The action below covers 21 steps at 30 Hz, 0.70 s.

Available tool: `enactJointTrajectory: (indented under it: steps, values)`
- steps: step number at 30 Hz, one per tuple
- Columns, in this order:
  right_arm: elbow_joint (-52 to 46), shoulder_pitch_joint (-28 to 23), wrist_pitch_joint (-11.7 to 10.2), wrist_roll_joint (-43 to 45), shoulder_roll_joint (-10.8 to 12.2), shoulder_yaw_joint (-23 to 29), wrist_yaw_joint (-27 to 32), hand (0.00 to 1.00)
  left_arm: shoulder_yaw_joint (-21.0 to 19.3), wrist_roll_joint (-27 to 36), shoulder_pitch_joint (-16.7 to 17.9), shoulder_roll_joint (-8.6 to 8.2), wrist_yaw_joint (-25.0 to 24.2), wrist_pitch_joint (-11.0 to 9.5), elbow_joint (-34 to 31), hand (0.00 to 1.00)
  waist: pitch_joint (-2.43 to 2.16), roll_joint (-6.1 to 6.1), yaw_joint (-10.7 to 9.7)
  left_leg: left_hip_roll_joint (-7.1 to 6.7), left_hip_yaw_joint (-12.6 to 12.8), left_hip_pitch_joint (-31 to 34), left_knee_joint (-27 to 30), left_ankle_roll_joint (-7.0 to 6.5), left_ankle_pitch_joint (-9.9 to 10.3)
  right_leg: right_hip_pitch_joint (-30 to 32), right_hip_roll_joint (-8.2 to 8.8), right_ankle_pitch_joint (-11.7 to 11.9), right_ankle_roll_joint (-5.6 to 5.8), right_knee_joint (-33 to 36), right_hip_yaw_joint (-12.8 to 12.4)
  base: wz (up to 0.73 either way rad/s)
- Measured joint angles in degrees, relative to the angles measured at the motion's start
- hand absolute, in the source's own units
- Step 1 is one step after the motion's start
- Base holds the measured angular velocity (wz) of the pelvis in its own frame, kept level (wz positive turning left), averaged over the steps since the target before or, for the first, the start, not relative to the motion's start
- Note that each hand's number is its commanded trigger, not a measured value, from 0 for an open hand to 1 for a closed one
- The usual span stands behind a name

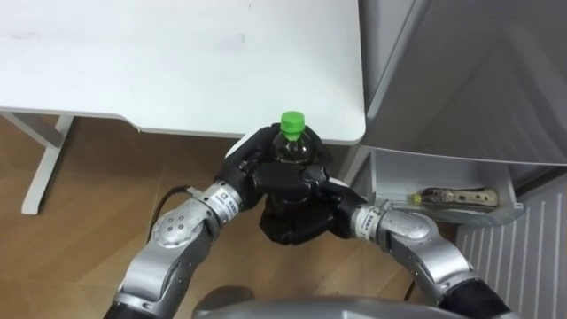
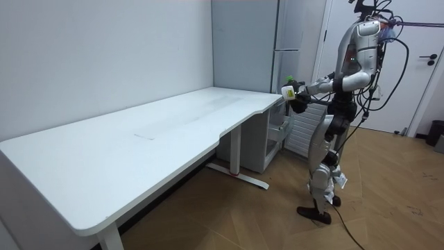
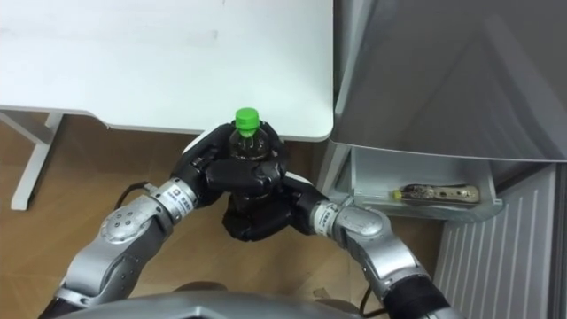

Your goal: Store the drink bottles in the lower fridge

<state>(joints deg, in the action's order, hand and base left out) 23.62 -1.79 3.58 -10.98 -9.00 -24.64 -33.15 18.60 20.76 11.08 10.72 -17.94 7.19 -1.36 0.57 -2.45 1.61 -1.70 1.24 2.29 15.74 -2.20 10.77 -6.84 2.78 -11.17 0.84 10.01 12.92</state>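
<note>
The white table (image 1: 177,62) spreads to the left, its near right corner just beyond the bottle. The robot's left hand (image 1: 252,168) curls round the upper part of the dark, green-capped bottle (image 1: 292,142), which is held upright in the air. The right hand (image 1: 297,221) clasps it from below. On the right, a low shelf (image 1: 443,173) at the grey fridge (image 1: 469,80) holds a yellow-capped drink bottle lying on its side. Swung right, the bottle could clip that corner or the shelf. If one hand loosens early, it might tip.
</note>
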Motion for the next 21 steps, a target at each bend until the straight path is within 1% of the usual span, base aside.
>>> enactJointTrajectory:
  steps: [3,8,13,16,21]
  values:
    - [0.04,-0.02,0.25,-0.08,-0.43,-0.16,0.17,1.00,0.15,-0.20,-0.04,0.08,0.32,-0.08,0.00,0.00,0.04,0.06,0.07,-0.04,-0.02,-0.08,-0.01,0.00,0.00,-0.06,0.00,0.00,0.00,-0.01,-0.01,0.00]
    - [0.04,-0.38,0.25,-0.31,-0.84,-0.26,0.19,1.00,0.05,-0.18,-0.04,0.33,1.50,-0.09,0.00,0.00,0.36,0.46,0.01,-0.02,-0.08,-0.08,-0.04,0.00,0.00,-0.07,0.00,0.00,0.00,-0.01,0.00,0.00]
    - [0.29,-0.95,0.48,-0.35,-0.94,0.01,0.16,1.00,-0.47,-0.14,-0.09,0.50,1.51,-0.09,-0.01,0.00,0.42,0.46,-0.01,0.01,-0.15,0.00,-0.06,0.00,0.00,-0.02,0.01,0.00,0.00,-0.01,0.00,0.00]
    - [0.38,-1.27,1.38,-0.34,-1.14,0.17,0.15,1.00,-0.55,-0.12,-0.84,0.46,1.51,-0.18,-0.04,0.00,0.53,0.26,-0.02,-0.03,-0.21,0.04,-0.08,0.00,0.00,-0.02,0.01,0.00,0.00,-0.03,0.01,0.00]
    - [0.39,-2.07,1.53,-0.28,-1.24,0.19,0.09,1.00,-0.53,-0.11,-1.04,0.48,1.51,-0.19,-0.05,0.00,0.61,0.37,-0.01,-0.05,-0.23,0.10,-0.07,0.00,0.00,0.02,0.00,0.00,0.00,-0.06,-0.10,0.00]
